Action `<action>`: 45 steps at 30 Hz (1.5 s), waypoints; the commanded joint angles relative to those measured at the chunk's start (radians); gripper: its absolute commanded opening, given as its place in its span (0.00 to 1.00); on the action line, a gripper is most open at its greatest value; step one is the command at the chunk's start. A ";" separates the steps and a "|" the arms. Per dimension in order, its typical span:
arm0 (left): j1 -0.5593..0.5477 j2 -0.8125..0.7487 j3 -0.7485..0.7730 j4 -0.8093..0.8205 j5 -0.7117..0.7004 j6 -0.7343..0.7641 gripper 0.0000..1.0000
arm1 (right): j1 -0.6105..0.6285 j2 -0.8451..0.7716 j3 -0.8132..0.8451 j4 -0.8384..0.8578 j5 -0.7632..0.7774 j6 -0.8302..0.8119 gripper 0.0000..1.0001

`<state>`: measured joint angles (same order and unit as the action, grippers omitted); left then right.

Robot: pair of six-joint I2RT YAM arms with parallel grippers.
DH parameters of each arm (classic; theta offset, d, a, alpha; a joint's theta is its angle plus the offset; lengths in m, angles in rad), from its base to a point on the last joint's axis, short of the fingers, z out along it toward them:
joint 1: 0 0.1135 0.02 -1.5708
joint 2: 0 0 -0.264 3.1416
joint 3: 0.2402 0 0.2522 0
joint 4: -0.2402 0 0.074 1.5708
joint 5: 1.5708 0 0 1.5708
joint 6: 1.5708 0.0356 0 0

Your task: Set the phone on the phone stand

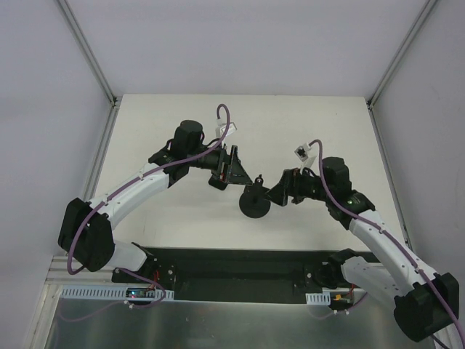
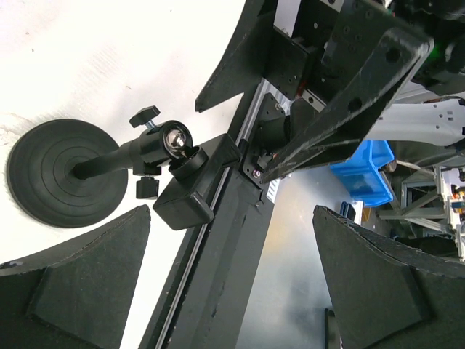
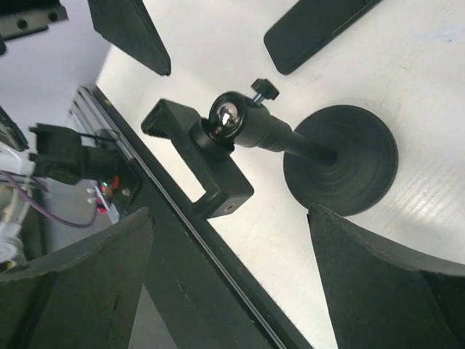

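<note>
The phone stand (image 1: 256,203) is mostly black, with a round disc base (image 3: 341,171), a ball joint and a cradle (image 3: 197,169) tipped toward the table's near edge. It stands mid-table and also shows in the left wrist view (image 2: 54,174). The phone (image 3: 312,30) is a flat black slab lying on the white table just beyond the stand; only one end shows. My left gripper (image 1: 234,173) hovers left of the stand, open and empty (image 2: 232,291). My right gripper (image 1: 278,190) is right of the stand, close to it, open and empty (image 3: 232,291).
A black strip (image 2: 218,276) runs along the table's near edge, with a metal surface beyond it. A blue bin (image 2: 367,171) sits off the table. White walls stand on the left, the far side and the right.
</note>
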<state>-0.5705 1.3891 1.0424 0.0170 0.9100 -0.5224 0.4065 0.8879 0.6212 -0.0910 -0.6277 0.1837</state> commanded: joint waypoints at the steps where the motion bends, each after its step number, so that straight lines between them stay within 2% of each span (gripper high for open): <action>1: -0.008 -0.039 0.001 0.015 -0.005 0.033 0.92 | 0.074 0.043 0.112 -0.183 0.129 -0.217 0.87; 5: -0.008 -0.044 -0.001 0.014 -0.006 0.035 0.92 | 0.117 0.081 0.153 -0.171 0.138 -0.311 0.75; 12: -0.008 -0.047 0.001 0.009 -0.007 0.039 0.92 | 0.222 0.114 0.167 -0.159 0.267 -0.389 0.68; 17: -0.008 -0.044 0.002 0.005 -0.010 0.041 0.92 | 0.255 0.114 0.164 -0.122 0.355 -0.389 0.61; 22: -0.006 -0.039 0.004 0.001 -0.010 0.042 0.92 | 0.273 0.138 0.190 -0.141 0.365 -0.411 0.49; 30: -0.008 -0.042 0.004 0.001 -0.011 0.044 0.92 | 0.307 0.178 0.232 -0.165 0.398 -0.438 0.48; 33: -0.006 -0.044 0.005 -0.002 -0.011 0.045 0.92 | 0.322 0.195 0.256 -0.188 0.417 -0.440 0.44; 36: -0.006 -0.042 0.005 -0.005 -0.013 0.045 0.92 | 0.345 0.209 0.285 -0.236 0.471 -0.435 0.33; 39: -0.006 -0.044 0.007 -0.005 -0.013 0.047 0.92 | 0.359 0.204 0.291 -0.271 0.529 -0.412 0.15; 40: -0.006 -0.045 0.007 -0.005 -0.013 0.047 0.92 | 0.359 0.198 0.288 -0.283 0.569 -0.406 0.02; 42: -0.008 -0.047 0.007 -0.005 -0.013 0.047 0.92 | 0.357 0.180 0.276 -0.289 0.617 -0.394 0.01; 45: -0.008 -0.047 0.007 -0.005 -0.013 0.045 0.92 | 0.361 0.143 0.262 -0.280 0.770 -0.376 0.01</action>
<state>-0.5705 1.3849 1.0424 0.0013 0.9047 -0.5056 0.7689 1.0874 0.8661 -0.3279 -0.0849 -0.2195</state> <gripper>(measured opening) 0.920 0.295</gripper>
